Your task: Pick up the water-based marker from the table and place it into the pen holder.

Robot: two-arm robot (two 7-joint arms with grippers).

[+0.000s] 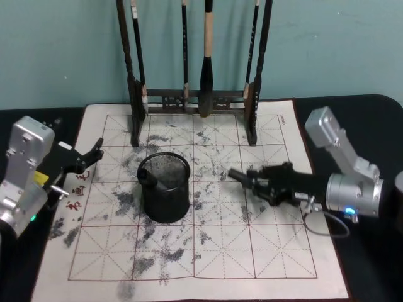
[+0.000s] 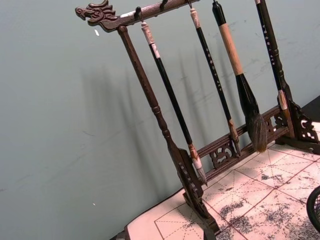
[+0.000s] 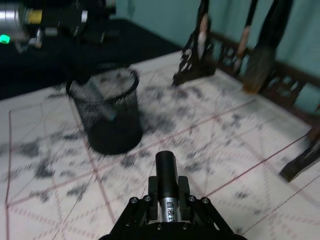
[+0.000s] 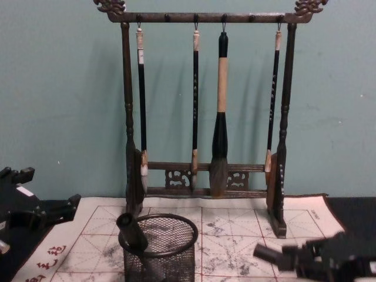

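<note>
Our right gripper is closed tight around the water-based marker, so the marker is in our grip and not lying on the table. The table is the biggest thing here, with its white cloth full of red squares and grey ink spots. At the back of the cloth stands the tall wooden brush rack, with long brushes hanging from it. In the middle of the cloth stands the pen holder, a black wire cup with its mouth open to the top. One black-topped pen leans inside it. Our left gripper waits at the left edge of the cloth, on the far side of the cup.

The marker is the smallest thing. It lies almost flat in our grip. Its black cap sticks out in front of the fingers and points to our left, right at the cup. The cup is near, with a bit of bare cloth between. We think the marker sits lower than the rim, so it has to go up, over the mouth, and then tip down. The right arm holds it, so the right arm does the job. We should keep away from the leaning pen
</note>
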